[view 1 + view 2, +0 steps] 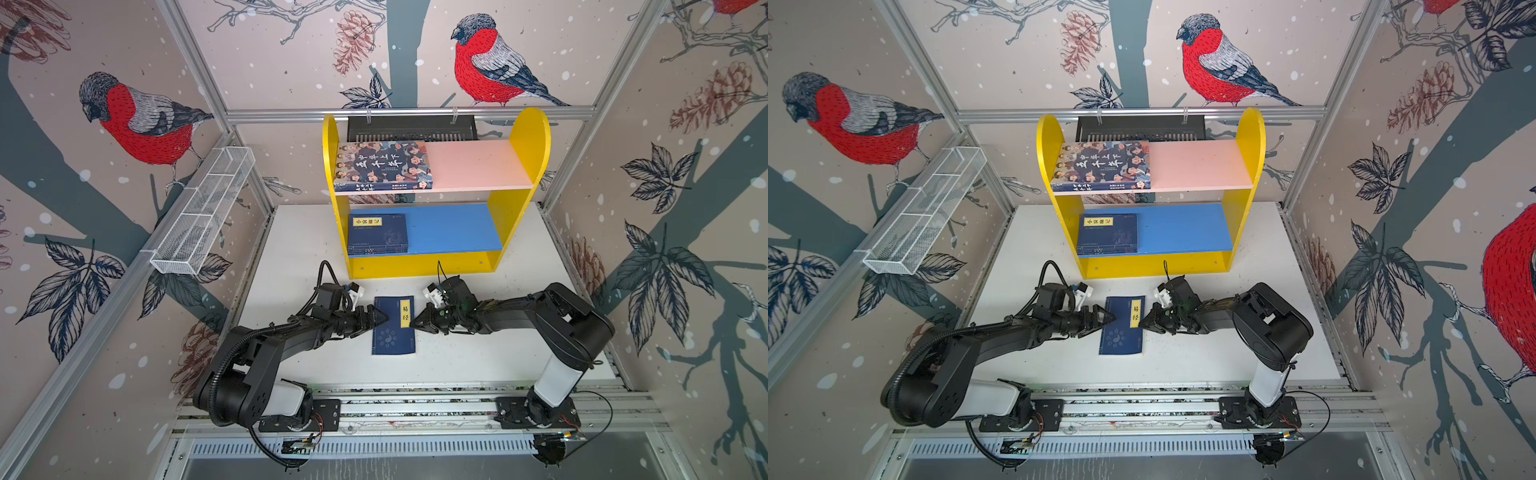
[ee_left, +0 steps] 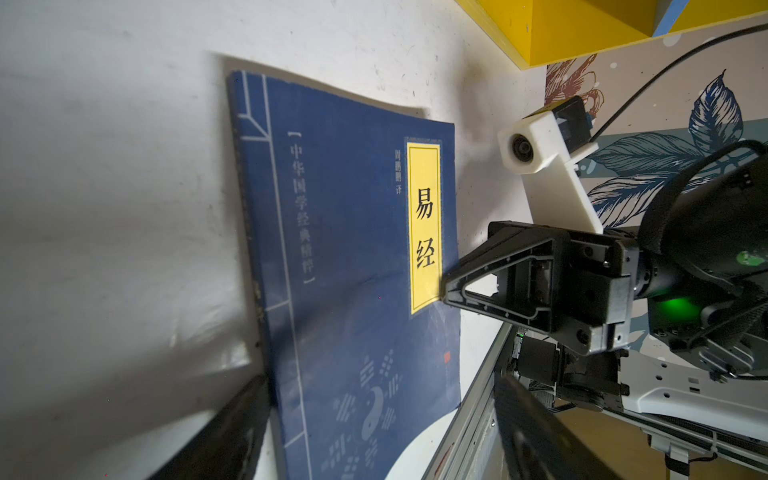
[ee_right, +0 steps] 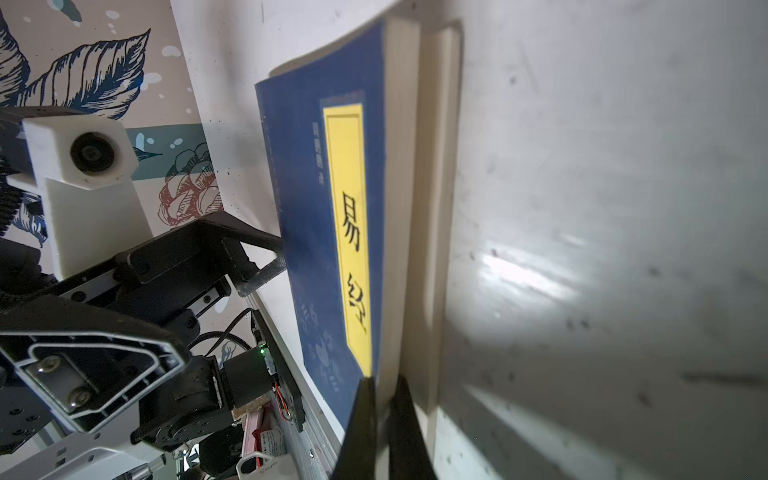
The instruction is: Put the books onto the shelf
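A thin navy book (image 1: 392, 332) (image 1: 1121, 336) with a yellow label lies flat on the white table in front of the yellow shelf (image 1: 519, 137) (image 1: 1250, 137). My right gripper (image 1: 417, 324) (image 3: 384, 415) is shut on its page edge, one finger on the cover and one beneath. My left gripper (image 1: 380, 318) (image 2: 382, 436) stands open at the spine side, its fingers straddling that edge of the book (image 2: 345, 249). The large cartoon-cover book (image 1: 382, 166) lies on the pink upper board. A stack of navy books (image 1: 378, 235) rests on the blue lower board.
A white wire-mesh basket (image 1: 203, 212) hangs on the left wall. A black slotted tray (image 1: 411, 129) hangs behind the shelf. The right halves of the pink board (image 1: 478, 162) and blue board (image 1: 453, 226) are bare. An aluminium rail (image 1: 415, 405) runs along the table's front.
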